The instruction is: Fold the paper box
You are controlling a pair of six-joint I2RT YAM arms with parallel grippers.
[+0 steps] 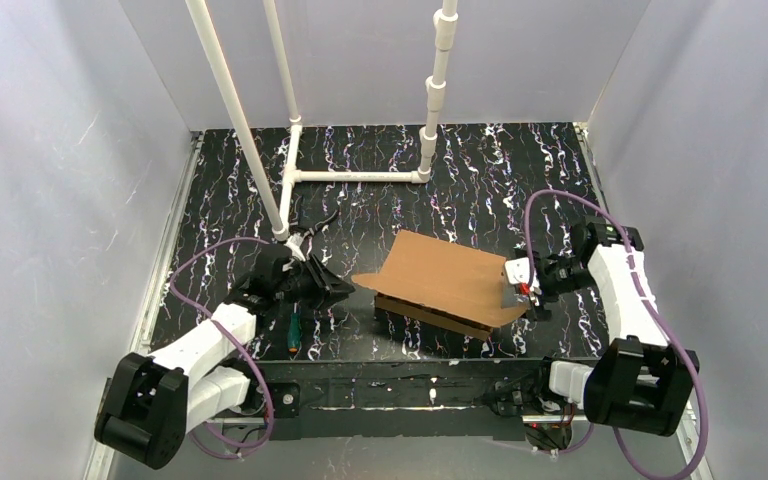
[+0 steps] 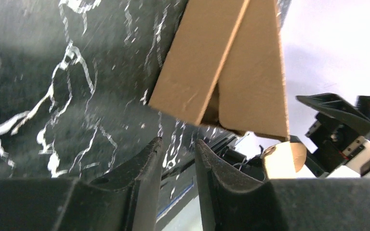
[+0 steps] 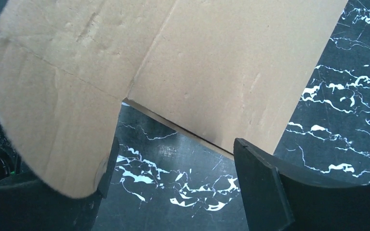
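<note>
Marbled table (image 1: 480, 170) holds paper box (image 1: 440, 275), white pipe frame (image 1: 360, 176) behind, green tool (image 1: 292, 333) left.

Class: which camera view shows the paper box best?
Top external: the paper box appears whole there, flaps included. The left wrist view catches only one end; the right wrist view only a rounded flap and part of a panel.

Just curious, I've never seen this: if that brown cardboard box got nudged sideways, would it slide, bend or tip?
It would probably slide: the paper box looks thin, hollow and light on the smooth table. Its panels look stiff, but the rounded flap would likely swing at its crease. The top panel sits ajar, so it might flop.
</note>
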